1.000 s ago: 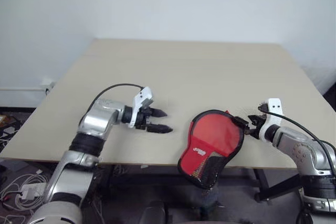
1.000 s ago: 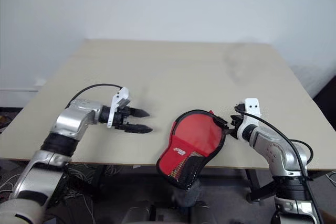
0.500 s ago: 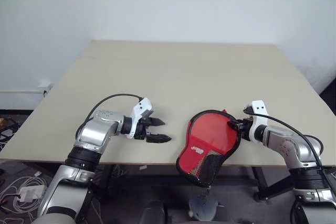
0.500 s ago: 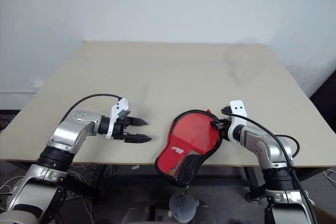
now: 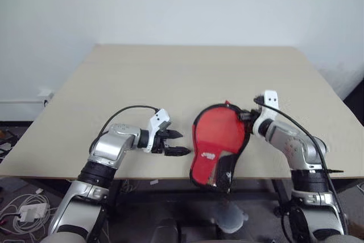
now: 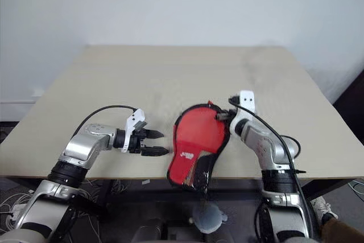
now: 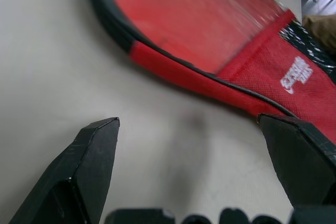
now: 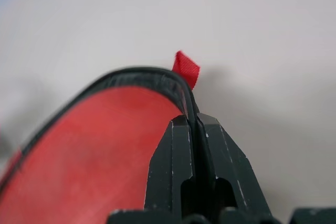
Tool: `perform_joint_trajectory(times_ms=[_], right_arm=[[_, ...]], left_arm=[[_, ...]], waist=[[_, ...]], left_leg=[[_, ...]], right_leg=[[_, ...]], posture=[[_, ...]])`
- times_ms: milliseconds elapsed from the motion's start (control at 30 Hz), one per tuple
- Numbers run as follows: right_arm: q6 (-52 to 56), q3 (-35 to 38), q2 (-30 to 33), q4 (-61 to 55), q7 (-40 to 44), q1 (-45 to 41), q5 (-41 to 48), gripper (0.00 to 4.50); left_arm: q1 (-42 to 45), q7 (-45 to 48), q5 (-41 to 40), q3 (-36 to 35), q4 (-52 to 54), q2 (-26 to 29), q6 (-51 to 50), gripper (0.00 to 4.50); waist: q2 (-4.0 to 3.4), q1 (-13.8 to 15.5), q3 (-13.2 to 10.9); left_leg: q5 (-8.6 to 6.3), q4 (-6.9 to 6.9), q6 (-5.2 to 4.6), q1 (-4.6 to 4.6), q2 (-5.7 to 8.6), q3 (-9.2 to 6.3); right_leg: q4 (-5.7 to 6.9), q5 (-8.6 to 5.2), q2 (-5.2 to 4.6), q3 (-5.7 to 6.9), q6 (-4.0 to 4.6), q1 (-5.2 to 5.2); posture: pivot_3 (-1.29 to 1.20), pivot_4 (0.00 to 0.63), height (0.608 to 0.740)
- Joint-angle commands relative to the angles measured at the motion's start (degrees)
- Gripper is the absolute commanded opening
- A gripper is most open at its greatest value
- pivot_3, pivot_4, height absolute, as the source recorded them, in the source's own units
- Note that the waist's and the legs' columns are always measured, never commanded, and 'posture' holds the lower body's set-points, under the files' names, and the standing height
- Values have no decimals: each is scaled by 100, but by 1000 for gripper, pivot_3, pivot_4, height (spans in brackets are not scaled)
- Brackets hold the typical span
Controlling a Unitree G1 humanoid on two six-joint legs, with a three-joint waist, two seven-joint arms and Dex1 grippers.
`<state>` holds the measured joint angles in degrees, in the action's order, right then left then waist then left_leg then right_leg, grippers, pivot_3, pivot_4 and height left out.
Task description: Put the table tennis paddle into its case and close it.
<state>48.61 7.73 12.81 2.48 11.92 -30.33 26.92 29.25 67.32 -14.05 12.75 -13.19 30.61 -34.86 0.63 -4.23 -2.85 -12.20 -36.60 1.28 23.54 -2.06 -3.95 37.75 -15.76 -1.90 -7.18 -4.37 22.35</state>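
Right gripper (image 8: 191, 124): fingers pressed tight together, pinching the black zip edging of the case (image 5: 219, 140) on its rim, just below a small red tab (image 8: 186, 68). Most likely it gripped there because the zip runs along that rim; whether it had the zip pull itself could not be told. Seen from the head, the grip sat at about 2 o'clock on the case's round end.

Left gripper (image 5: 176, 143): fingers spread wide, holding nothing, tips aimed toward the case at its 9 o'clock, near the rim but apart from it, hovering low over the table (image 5: 170, 78). Probably placed to pin or steady the case against the pull from the other side.

Case: lay near the front table edge, round end on the table, narrow mesh-panelled end at 6 o'clock overhanging the edge. The side facing up was red inside the black edging, with a white logo low down.

Table tennis paddle: could not be picked out apart from the case. The red disc seen may have been its rubber face already inside, or lining. No wooden handle showed.

Judgement: insertion probably done, closing step in hand. Risk: the unpinned case sliding off the table when tugged.
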Motion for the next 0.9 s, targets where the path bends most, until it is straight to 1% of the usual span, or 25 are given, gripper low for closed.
perform_joint_trajectory(times_ms=[33, 233, 400, 500, 667, 733, 767, 800, 900], right_arm=[[-745, 508, -241, 359, -646, -800, -168, 55], [-1837, 1045, -374, 1759, -1395, -1843, -408, 55], [-2352, 1200, -332, 2696, -1552, -2345, -541, 55], [-2304, 982, -330, 3274, -1351, -2359, -732, 55], [-2054, 614, -425, 3888, -845, -2078, -949, 55], [-2048, 639, -443, 4020, -952, -1945, -1000, 55], [-2053, 669, -434, 4095, -1025, -1905, -1022, 504], [-2052, 691, -432, 4151, -1072, -1889, -1035, 685], [-2015, 742, -417, 4213, -1127, -1869, -1032, 1737]], left_arm=[[-6, -7, -31, 22, 117, -17, 22, 4500], [-87, 22, -35, 52, 203, 48, 24, 4500], [-289, -75, -89, 57, 530, 60, -104, 4500], [-456, -146, -107, 64, 791, 77, -164, 4500], [-498, -253, -132, 0, 886, 74, -239, 4500], [-457, -288, -162, -37, 868, 60, -271, 4500], [-438, -298, -172, -44, 866, 55, -287, 4500], [-426, -298, -179, -51, 863, 58, -298, 4500], [-397, -291, -192, -60, 852, 61, -316, 4500]], waist=[[-1, 6, 0], [-6, 3, -3], [-27, -31, -13], [-29, -94, -11], [-33, -203, -9], [-41, -243, -7], [-43, -255, -7], [-45, -277, -8], [-47, -299, -7]], left_leg=[[0, 0, 0, 1, 0, 0], [1, 1, 2, 2, 1, -3], [2, 7, 2, 1, 1, -1], [2, 14, 2, -2, 1, -2], [2, 18, 1, -8, 1, -3], [4, 26, -1, -11, 1, -4], [5, 30, -3, -11, 2, -5], [5, 30, -2, -11, 2, -5], [7, 32, 0, -11, 2, -6]], right_leg=[[0, 2, 0, 0, 2, 0], [0, 15, 0, 1, 24, -1], [1, 17, 0, -2, 28, 2], [1, 18, -1, -2, 28, 1], [1, 18, 0, -2, 29, -3], [2, 18, 0, -2, 29, -2], [2, 18, 0, -2, 29, -1], [2, 18, 0, -2, 29, -1], [2, 18, 0, -2, 30, -1]], posture=[[0, 0, 740], [0, 0, 740], [0, 0, 740], [0, 0, 740], [0, 0, 740], [0, 0, 740], [0, 0, 740], [0, 0, 740], [0, 0, 740]])
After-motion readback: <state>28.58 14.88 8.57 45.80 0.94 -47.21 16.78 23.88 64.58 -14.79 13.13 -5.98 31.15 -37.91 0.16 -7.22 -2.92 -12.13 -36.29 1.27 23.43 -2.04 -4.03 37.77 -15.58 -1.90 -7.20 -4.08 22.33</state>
